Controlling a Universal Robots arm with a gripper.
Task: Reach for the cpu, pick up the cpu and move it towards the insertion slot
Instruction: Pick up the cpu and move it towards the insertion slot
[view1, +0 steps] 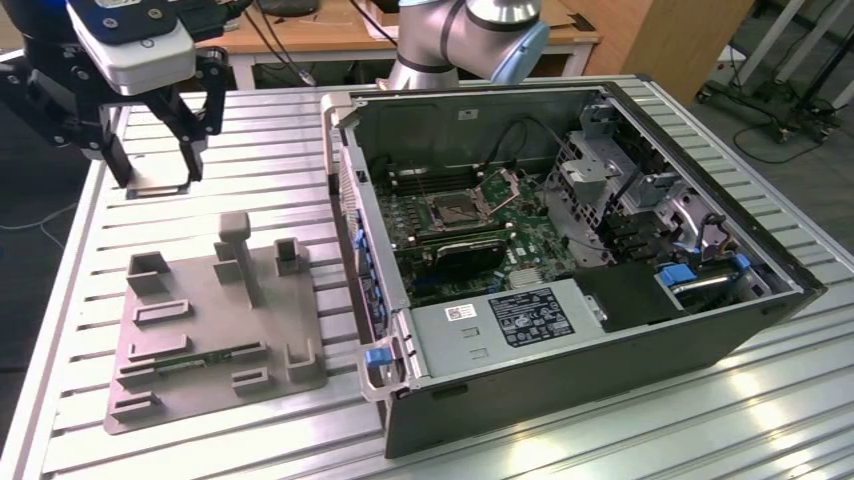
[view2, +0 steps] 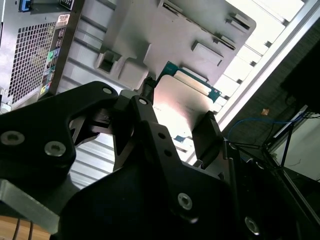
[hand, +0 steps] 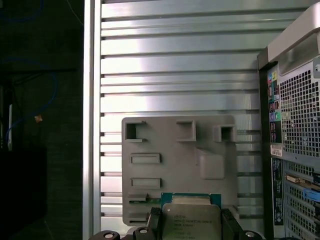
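Note:
My gripper (view1: 158, 178) hangs high over the table's far corner on the exterior view's left, shut on the cpu (view1: 158, 187). The cpu is a flat square chip with a silvery face and green rim, held level by its two edges above the table. In both wrist views the cpu (hand: 191, 221) (view2: 182, 105) sits between the black fingers (hand: 153, 220), hanging above the grey parts fixture. The insertion slot (view1: 455, 208) is the dark square socket on the green board inside the open computer case, with its metal frame (view1: 514, 184) flipped up. It lies well off toward the exterior view's right of the gripper.
A grey moulded fixture plate (view1: 214, 320) lies on the slatted aluminium table (view1: 267, 150) below the gripper. The open computer case (view1: 574, 250) has a tall side wall (view1: 354, 220) between gripper and socket. The arm's base (view1: 467, 40) stands behind the case.

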